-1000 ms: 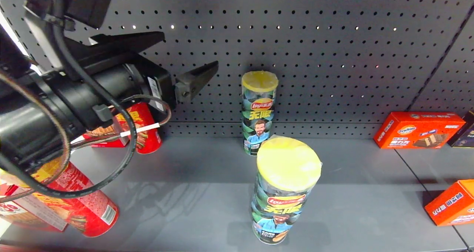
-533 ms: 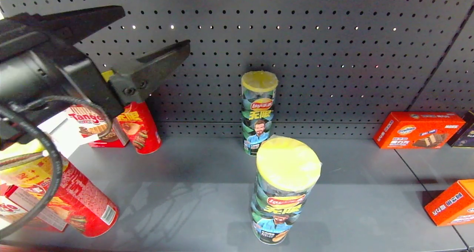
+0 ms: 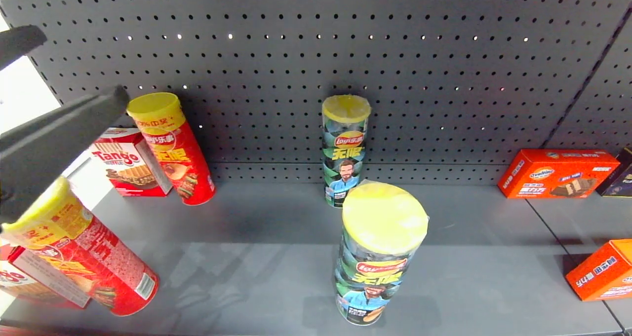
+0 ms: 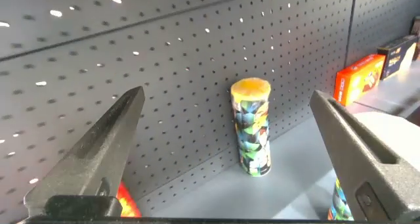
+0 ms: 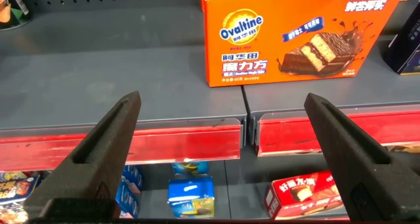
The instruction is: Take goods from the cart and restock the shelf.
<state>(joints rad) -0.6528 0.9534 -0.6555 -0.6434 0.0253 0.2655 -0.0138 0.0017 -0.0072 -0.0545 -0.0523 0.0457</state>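
Note:
Two green chip cans with yellow lids stand upright on the grey shelf (image 3: 256,257): one against the pegboard (image 3: 345,148), one nearer the front edge (image 3: 380,252). My left gripper (image 3: 84,62) hangs open and empty at the far left, above the red cans. In the left wrist view its fingers (image 4: 111,152) frame the back green can (image 4: 252,129) from a distance. My right gripper (image 5: 223,99) is open and empty, facing a shelf edge with an orange box (image 5: 289,37) on it.
Two red chip cans (image 3: 170,148) (image 3: 84,252) and a wafer box (image 3: 126,163) stand at the left. Orange boxes (image 3: 558,170) (image 3: 600,272) lie at the right. Bare shelf lies between the red and green cans. A lower shelf holds small packs (image 5: 190,194).
My left arm has drawn back to the left and mostly out of the head view, uncovering the back red can and the wafer box. The cans have not moved.

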